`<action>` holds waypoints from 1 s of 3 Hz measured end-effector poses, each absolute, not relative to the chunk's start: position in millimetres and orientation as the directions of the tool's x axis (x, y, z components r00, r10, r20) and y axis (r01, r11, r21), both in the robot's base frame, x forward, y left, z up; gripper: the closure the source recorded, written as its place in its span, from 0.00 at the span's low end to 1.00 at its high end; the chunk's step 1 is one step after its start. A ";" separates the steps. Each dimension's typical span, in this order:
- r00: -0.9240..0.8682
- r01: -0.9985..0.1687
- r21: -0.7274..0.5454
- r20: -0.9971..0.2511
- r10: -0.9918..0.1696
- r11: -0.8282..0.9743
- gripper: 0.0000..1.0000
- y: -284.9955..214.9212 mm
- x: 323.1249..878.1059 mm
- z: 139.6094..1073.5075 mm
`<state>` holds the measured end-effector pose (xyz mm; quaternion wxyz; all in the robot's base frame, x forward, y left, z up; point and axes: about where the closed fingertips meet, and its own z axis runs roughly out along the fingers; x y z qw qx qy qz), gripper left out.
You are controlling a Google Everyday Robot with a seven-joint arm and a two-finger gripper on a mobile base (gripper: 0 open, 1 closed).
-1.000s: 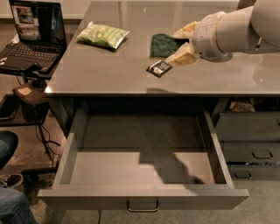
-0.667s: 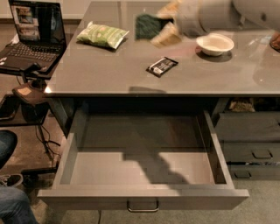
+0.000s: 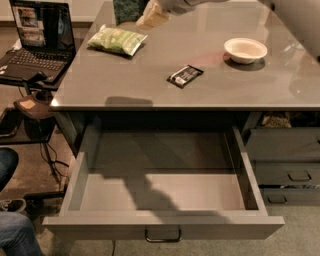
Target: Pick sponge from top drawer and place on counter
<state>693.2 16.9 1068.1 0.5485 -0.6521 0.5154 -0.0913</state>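
The sponge (image 3: 127, 9), dark green, hangs at the top edge of the camera view, above the far left part of the counter (image 3: 150, 85). My gripper (image 3: 146, 16) is shut on its right side, with cream-coloured fingers (image 3: 154, 17) reaching in from the upper right. The sponge is held above the surface, just behind the light-green snack bag (image 3: 117, 40). The top drawer (image 3: 165, 225) is pulled fully out below the counter's front edge. Its grey inside holds nothing, and its metal loop handle (image 3: 163, 235) shows at the bottom.
A black packet (image 3: 185, 76) lies mid-counter and a white bowl (image 3: 245, 50) stands to its right. An open laptop (image 3: 37, 35) sits on a stand at the left. Darker narrow drawers (image 3: 285, 160) are at the right. A person's knee (image 3: 15, 235) is at the bottom left.
My gripper has carried the sponge up and to the left over the counter, from beside the black packet to the far left. The white bowl has come into view.
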 end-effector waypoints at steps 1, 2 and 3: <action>0.442 -0.586 -0.803 -0.430 -0.788 0.109 1.00 13.8 700.2 1051.9; 0.451 -0.630 -0.776 -0.407 -0.794 0.040 1.00 17.7 720.3 996.1; 0.408 -0.691 -0.723 -0.405 -0.818 0.013 1.00 13.4 747.8 926.3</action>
